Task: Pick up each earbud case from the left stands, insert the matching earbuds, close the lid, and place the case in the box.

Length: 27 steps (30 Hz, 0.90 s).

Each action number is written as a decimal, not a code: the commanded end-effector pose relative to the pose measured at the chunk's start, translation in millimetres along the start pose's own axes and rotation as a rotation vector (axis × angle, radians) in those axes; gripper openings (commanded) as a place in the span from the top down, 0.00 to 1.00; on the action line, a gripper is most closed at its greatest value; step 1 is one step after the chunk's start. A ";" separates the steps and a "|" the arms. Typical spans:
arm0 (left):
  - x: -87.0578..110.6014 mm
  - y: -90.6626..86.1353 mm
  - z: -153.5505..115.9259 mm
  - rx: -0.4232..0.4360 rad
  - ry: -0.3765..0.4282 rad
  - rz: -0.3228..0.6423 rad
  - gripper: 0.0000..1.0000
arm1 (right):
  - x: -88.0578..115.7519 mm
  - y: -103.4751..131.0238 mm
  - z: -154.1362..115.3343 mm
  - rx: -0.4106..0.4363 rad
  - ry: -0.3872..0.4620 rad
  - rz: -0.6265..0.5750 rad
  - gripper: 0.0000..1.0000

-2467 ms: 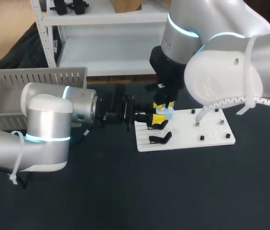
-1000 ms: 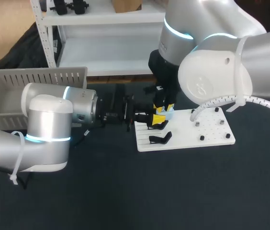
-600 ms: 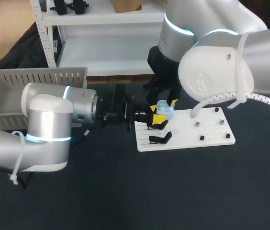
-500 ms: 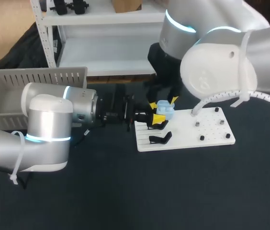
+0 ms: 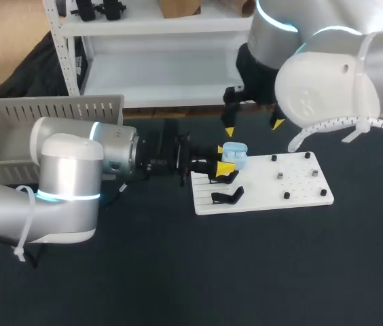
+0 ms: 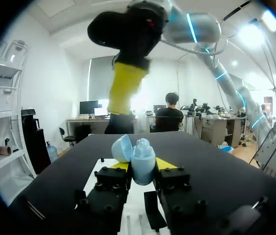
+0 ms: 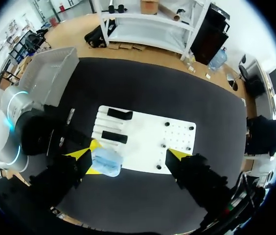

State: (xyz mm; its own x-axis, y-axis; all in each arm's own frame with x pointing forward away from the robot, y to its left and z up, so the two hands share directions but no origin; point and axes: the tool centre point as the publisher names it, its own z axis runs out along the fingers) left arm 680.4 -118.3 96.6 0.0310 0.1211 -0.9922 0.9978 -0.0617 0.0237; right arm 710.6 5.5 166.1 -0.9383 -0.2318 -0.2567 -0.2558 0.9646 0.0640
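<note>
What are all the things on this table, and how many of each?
earbud case: one, light blue, lid open, held over the left end of the board
board: one, white, flat on the table
stands: two, black, on the board's left part
pegs: six, small, mostly dark, on the board's right part
box: one, grey, at the table's far left
table: one, black
left arm: one, silver, reaching in from the left
left gripper: one, yellow tips, shut on the earbud case
right arm: one, silver, coming in from the right
right gripper: one, yellow tips, open, above the board, holding nothing
</note>
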 end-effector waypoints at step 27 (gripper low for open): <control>-0.3 -0.3 -0.1 -0.001 0.002 0.000 1.00 | 16.2 -13.9 34.8 -0.014 0.144 0.043 0.00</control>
State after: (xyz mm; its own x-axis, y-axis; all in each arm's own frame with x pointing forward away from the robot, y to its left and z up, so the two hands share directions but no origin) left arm 680.3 -118.3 96.5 0.0310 0.1213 -0.9921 0.9978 -0.0620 0.0236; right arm 714.9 -5.0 124.5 -0.9728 -0.2068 -0.1040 -0.2159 0.9727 0.0853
